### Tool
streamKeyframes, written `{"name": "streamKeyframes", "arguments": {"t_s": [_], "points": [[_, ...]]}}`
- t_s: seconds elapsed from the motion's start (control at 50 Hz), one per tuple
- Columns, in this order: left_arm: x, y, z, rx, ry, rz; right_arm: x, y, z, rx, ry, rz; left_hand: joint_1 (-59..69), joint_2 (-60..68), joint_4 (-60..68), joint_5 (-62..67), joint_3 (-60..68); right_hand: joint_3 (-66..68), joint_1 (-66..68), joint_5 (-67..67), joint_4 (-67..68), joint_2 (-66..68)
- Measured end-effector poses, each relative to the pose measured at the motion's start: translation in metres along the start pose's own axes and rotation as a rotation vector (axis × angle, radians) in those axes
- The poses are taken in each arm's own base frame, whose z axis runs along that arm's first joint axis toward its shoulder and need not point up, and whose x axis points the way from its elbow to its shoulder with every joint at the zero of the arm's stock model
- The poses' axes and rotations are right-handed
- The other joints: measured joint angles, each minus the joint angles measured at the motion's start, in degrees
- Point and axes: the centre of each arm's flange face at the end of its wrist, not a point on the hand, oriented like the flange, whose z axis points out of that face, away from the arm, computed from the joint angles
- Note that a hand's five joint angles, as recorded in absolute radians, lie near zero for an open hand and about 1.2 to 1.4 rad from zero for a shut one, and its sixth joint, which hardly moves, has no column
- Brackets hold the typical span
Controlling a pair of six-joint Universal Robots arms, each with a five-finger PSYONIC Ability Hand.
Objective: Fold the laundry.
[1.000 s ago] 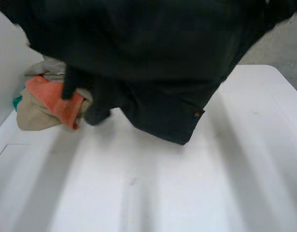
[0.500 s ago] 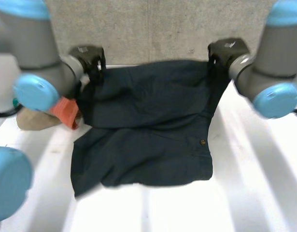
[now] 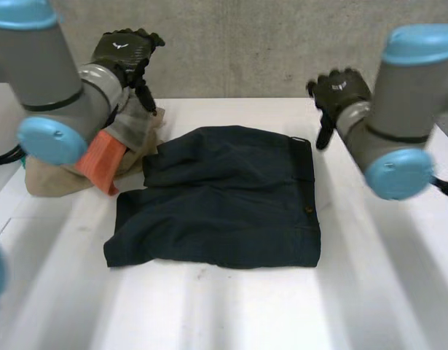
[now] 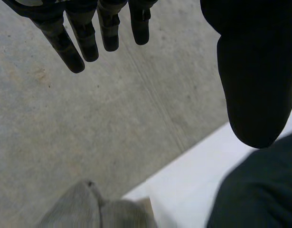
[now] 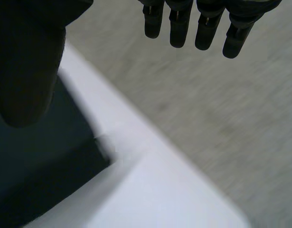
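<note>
A pair of dark navy shorts [image 3: 224, 200] lies spread on the white table [image 3: 282, 306], waistband toward the right with a small button [image 3: 307, 210]. My left hand [image 3: 125, 51] hovers above the table's far left, over the laundry pile, fingers [image 4: 72, 45] straight and holding nothing. My right hand [image 3: 336, 91] hangs above the far right corner of the shorts, its fingers [image 5: 179, 28] straight and empty. A corner of the shorts [image 5: 46, 166] shows under the right thumb, and their edge [image 4: 259, 190] shows below the left thumb.
A heap of other laundry sits at the table's far left: a beige cloth [image 3: 52, 179], an orange piece [image 3: 100, 164] and a grey piece [image 3: 136, 124] [image 4: 89, 209]. A concrete wall [image 3: 238, 44] stands behind the table.
Both hands have let go of the shorts and opened. The shorts, held up by their far corners half a second ago, now lie flat on the table, and the arms have come down.
</note>
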Motion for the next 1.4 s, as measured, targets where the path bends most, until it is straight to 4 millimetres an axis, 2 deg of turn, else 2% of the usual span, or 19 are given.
{"name": "streamKeyframes", "arguments": {"t_s": [0.1, 0.2, 0.22, 0.24, 0.3, 0.34, 0.36, 0.38, 0.4, 0.48, 0.58, 0.76, 1.0, 1.08, 1.12, 1.16, 1.22, 1.28, 1.4], "points": [[0.0, -0.004, -0.048, -0.086, 0.018, 0.061, -0.006, 0.017, -0.061, -0.23, -0.181, 0.026, 0.23, 0.07, 0.11, 0.0, 0.06, 8.01, 7.44, 7.6, 7.73, 7.54], [0.002, 0.001, -0.1, -0.165, 0.039, 0.117, -0.02, 0.041, -0.102, -0.357, -0.3, 0.048, 11.5, 9.67, 9.89, 8.57, 9.43, 15.17, 15.07, 15.14, 15.29, 15.2], [0.004, 0.006, -0.117, -0.192, 0.049, 0.136, -0.022, 0.044, -0.106, -0.367, -0.313, 0.05, 11.5, 9.67, 9.89, 8.57, 9.43, 15.98, 15.88, 15.72, 15.89, 16.1], [0.006, 0.014, -0.129, -0.228, 0.069, 0.151, -0.029, 0.056, -0.119, -0.387, -0.352, 0.056, 18.65, 16.81, 17.24, 15.77, 16.66, 18.46, 18.36, 18.21, 18.44, 18.58], [0.017, 0.054, -0.155, -0.373, 0.162, 0.189, -0.042, 0.074, -0.132, -0.383, -0.402, 0.059, 24.02, 22.12, 22.7, 21.09, 21.97, 20.37, 19.72, 19.97, 20.12, 20.29], [0.022, 0.084, -0.168, -0.468, 0.225, 0.201, -0.053, 0.087, -0.138, -0.36, -0.433, 0.055, 26.11, 24.52, 24.94, 23.23, 24.22, 20.55, 19.72, 20.23, 20.3, 20.35], [0.022, 0.084, -0.168, -0.468, 0.225, 0.201, -0.053, 0.087, -0.138, -0.36, -0.433, 0.055, 26.11, 24.52, 24.94, 23.23, 24.22, 20.55, 19.72, 20.23, 20.3, 20.35], [0.025, 0.103, -0.176, -0.528, 0.265, 0.201, -0.062, 0.097, -0.141, -0.327, -0.453, 0.046, 26.44, 25.12, 25.68, 23.96, 24.89, 20.55, 19.72, 20.24, 20.3, 20.35], [0.025, 0.111, -0.178, -0.551, 0.28, 0.199, -0.066, 0.101, -0.142, -0.313, -0.46, 0.041, 26.44, 25.12, 25.68, 23.98, 24.89, 20.55, 19.72, 20.28, 20.3, 20.35], [0.023, 0.137, -0.178, -0.61, 0.306, 0.177, -0.081, 0.116, -0.139, -0.22, -0.46, 0.011, 24.23, 22.94, 23.22, 21.82, 22.84, 20.0, 19.27, 19.53, 19.85, 19.91], [0.015, 0.15, -0.162, -0.627, 0.287, 0.161, -0.089, 0.123, -0.128, -0.119, -0.396, -0.026, 14.89, 13.94, 13.54, 11.9, 13.68, 16.4, 16.43, 14.26, 15.86, 16.35], [0.006, 0.153, -0.134, -0.57, 0.224, 0.177, -0.091, 0.122, -0.113, -0.017, -0.271, -0.067, 14.89, 13.79, 13.45, 11.85, 13.61, 16.19, 16.35, 14.04, 15.73, 16.19], [0.02, 0.16, -0.114, -0.471, 0.192, 0.289, -0.098, 0.122, -0.09, 0.071, -0.226, -0.094, 15.57, 14.47, 14.43, 13.0, 14.33, 20.66, 20.19, 20.0, 20.08, 20.68], [0.025, 0.167, -0.107, -0.454, 0.186, 0.362, -0.101, 0.123, -0.08, 0.073, -0.209, -0.105, 33.44, 31.86, 31.12, 29.49, 30.52, 37.32, 35.95, 36.58, 37.17, 37.65], [0.027, 0.168, -0.103, -0.443, 0.181, 0.398, -0.1, 0.122, -0.075, 0.071, -0.191, -0.106, 54.52, 51.9, 52.18, 50.04, 51.28, 51.16, 49.04, 50.06, 51.24, 51.67], [0.029, 0.167, -0.101, -0.434, 0.176, 0.416, -0.099, 0.121, -0.072, 0.069, -0.174, -0.105, 55.48, 54.57, 55.67, 52.44, 54.62, 53.91, 49.82, 52.34, 54.21, 54.14], [0.03, 0.158, -0.1, -0.416, 0.16, 0.436, -0.09, 0.112, -0.071, 0.066, -0.134, -0.095, 55.49, 55.39, 56.91, 52.48, 55.87, 54.62, 49.82, 52.58, 55.14, 54.26], [0.029, 0.135, -0.103, -0.381, 0.138, 0.433, -0.074, 0.092, -0.078, 0.071, -0.098, -0.079, 55.49, 55.39, 56.92, 52.48, 55.87, 54.63, 49.82, 52.58, 55.15, 54.26], [0.014, 0.037, -0.125, -0.182, 0.056, 0.375, -0.027, 0.026, -0.1, 0.132, -0.055, -0.051, 55.49, 55.39, 56.94, 52.48, 55.88, 54.8, 49.81, 52.58, 55.22, 54.26]]}}
